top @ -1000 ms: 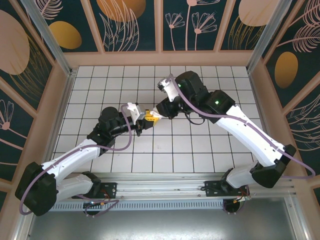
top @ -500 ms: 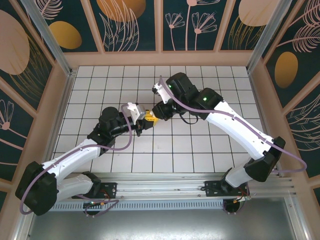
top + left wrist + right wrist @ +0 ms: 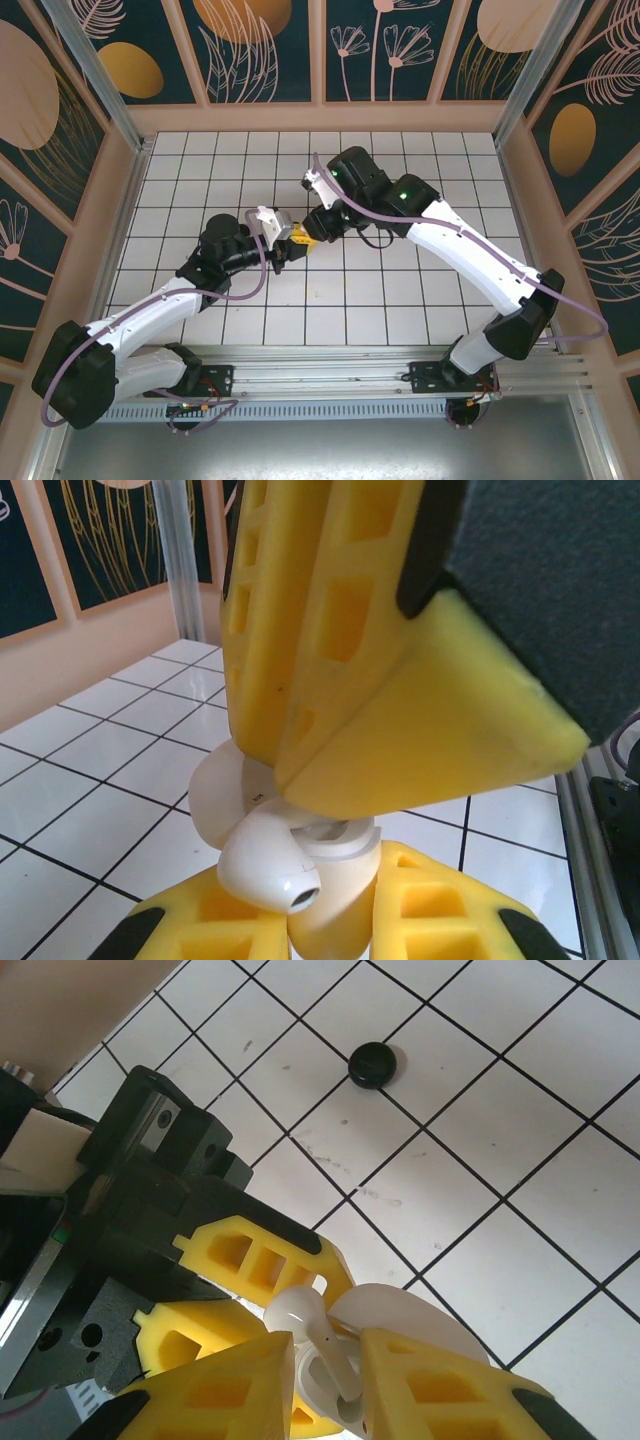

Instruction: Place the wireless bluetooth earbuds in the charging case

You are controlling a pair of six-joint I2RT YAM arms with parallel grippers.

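Between the right pincer's (image 3: 328, 1348) yellow fingertips, a white earbud (image 3: 301, 1316) touches the white charging case (image 3: 400, 1322); I cannot tell whether the pads pinch it or stand slack. The left pincer (image 3: 297, 237) clenches the case and hides most of it. Farther out, well apart, a round black disc (image 3: 372, 1064) lies on the tiled table (image 3: 480, 1160).

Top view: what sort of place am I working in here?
Probably a purpose-built robot test booth, not a home or shop: a white tiled floor with a black grid, painted leaf-and-flower wall panels closing it in, and a metal rail along the near edge.
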